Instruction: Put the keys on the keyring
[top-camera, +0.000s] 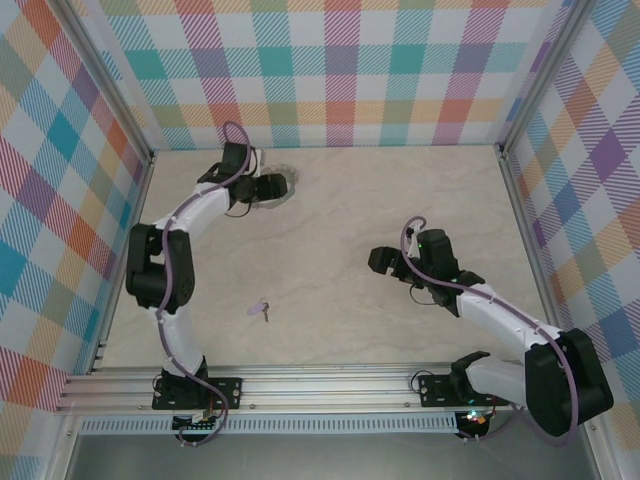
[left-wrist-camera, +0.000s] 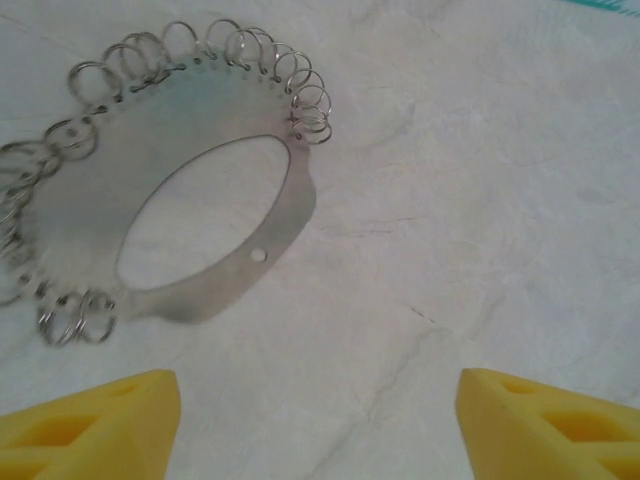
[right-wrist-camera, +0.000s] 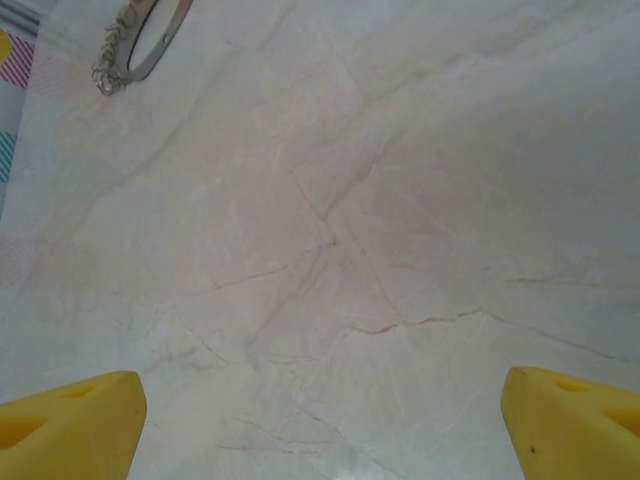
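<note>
- My left fingers (left-wrist-camera: 90, 425) are bright yellow; my right fingers (right-wrist-camera: 70, 425) match;
- the keyring (left-wrist-camera: 100, 190) is silvery-grey, its small loops shiny;
- the key (top-camera: 262, 310) has a pale lilac head;
- the table (top-camera: 400, 200) is cream marble with faint brownish veins;
- the walls (top-camera: 340, 70) are pastel plaid: teal, pink, orange and purple on white;
- my left arm (top-camera: 190, 220) and right arm (top-camera: 495, 315) are white and black.

Left end effector (left-wrist-camera: 320, 425) agape; right end effector (right-wrist-camera: 320, 425) agape.

Pastel plaid walls (top-camera: 340, 70), marbled beige tabletop (top-camera: 400, 200)
</note>
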